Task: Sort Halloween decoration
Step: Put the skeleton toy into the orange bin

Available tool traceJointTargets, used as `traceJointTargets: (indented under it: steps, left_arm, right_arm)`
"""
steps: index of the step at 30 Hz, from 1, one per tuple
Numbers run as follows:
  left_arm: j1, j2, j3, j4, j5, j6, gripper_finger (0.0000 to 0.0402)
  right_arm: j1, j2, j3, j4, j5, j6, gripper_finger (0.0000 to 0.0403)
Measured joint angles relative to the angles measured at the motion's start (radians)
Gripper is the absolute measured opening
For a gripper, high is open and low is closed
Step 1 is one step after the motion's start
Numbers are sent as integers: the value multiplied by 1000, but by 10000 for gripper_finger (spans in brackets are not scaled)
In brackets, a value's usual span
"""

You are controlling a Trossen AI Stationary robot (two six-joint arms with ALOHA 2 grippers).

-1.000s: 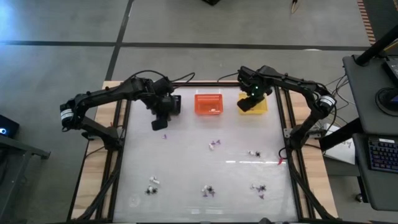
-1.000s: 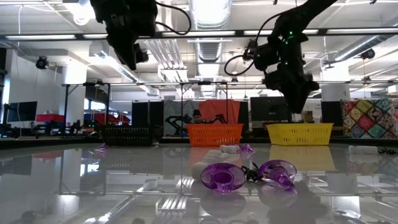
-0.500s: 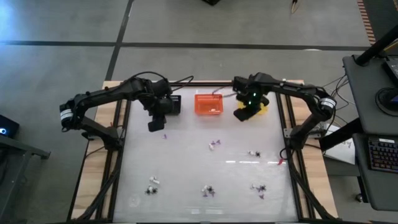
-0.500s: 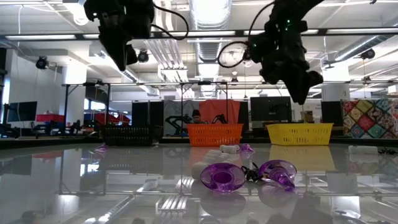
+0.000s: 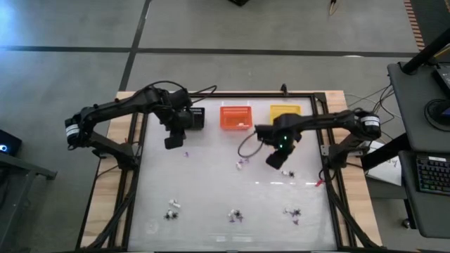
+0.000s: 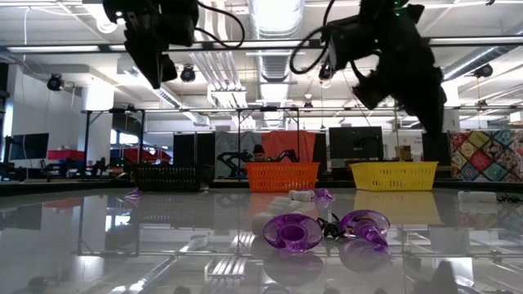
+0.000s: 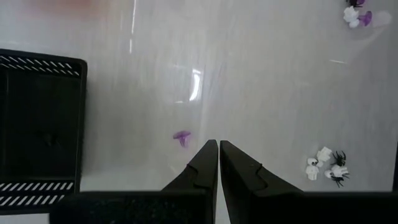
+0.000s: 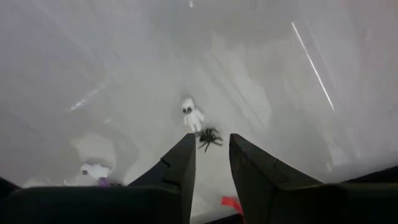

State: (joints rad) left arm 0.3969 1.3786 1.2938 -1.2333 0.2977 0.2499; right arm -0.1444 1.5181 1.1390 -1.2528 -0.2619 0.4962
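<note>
I've got 3 baskets in a row at the far edge of the table (image 5: 211, 211): black basket (image 5: 197, 117), orange basket (image 5: 236, 117), yellow basket (image 5: 285, 112). Orange one shows a small pale bit inside in the high view; can't tell what it is. Yellow is partly hidden by the right arm from above, black interior too dark to read, even in the left wrist view, where I only see its mesh walls.

Left gripper (image 5: 174, 141) hangs just in front of the black basket, fingers pressed together w/ nothing between them; left wrist view confirms that. A lone purple piece (image 7: 182, 137) lies on the table right by its tips.

Right gripper (image 5: 276, 159) is over mid-table, in front of the yellow basket, jaws partly spread, nothing pinched. Through its wrist cam I see a white ghost figure (image 8: 193, 114) and a black spider (image 8: 209, 138) lying just beyond the fingertips, touching or nearly so.

Rest of the Halloween decoration is loose on the table, none held: purple bit (image 5: 242, 164) near centre, clusters along the near edge at left (image 5: 171, 209), middle (image 5: 235, 216) and right (image 5: 292, 213). Low view shows purple rings (image 6: 292, 231) close to the lens.
</note>
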Motion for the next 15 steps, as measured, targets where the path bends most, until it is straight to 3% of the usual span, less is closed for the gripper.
traceJointTargets:
  steps: [7, 15]
  left_arm:
    - [-1, -4, 0, 2, 0, 26, 0]
    - [-1, -4, 0, -2, 1, 26, 0]
  right_arm:
    - [92, 1, -104, 69, 0, 188, 84]
    - [183, 2, -134, 168, 0, 330, 92]
